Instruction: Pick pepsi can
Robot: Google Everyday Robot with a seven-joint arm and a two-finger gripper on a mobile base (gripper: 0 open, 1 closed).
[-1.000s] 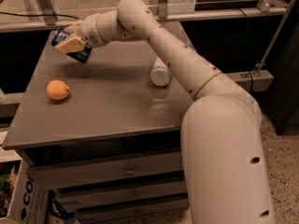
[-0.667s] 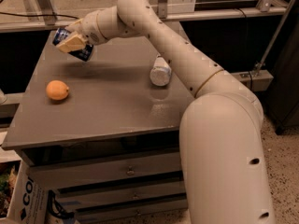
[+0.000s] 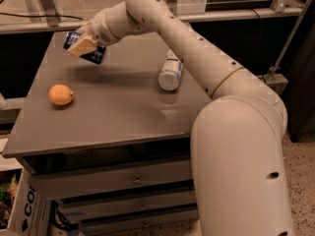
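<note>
The pepsi can [image 3: 94, 56] is a small dark blue can with silver ends. It is tilted on its side in the air above the back left of the grey table [image 3: 118, 107]. My gripper [image 3: 82, 45] is shut on the pepsi can and holds it clear of the tabletop, with a tan finger [image 3: 81, 46] across its front. The arm reaches in from the lower right over the table.
An orange fruit [image 3: 61, 94] sits on the left part of the table. A clear plastic bottle with a white label [image 3: 171, 71] lies on its side near the table's right edge. Drawers [image 3: 133, 181] run below the tabletop. A cardboard box [image 3: 29, 215] stands on the floor at lower left.
The gripper with the can has shifted a little to the right. The orange and the bottle have not moved.
</note>
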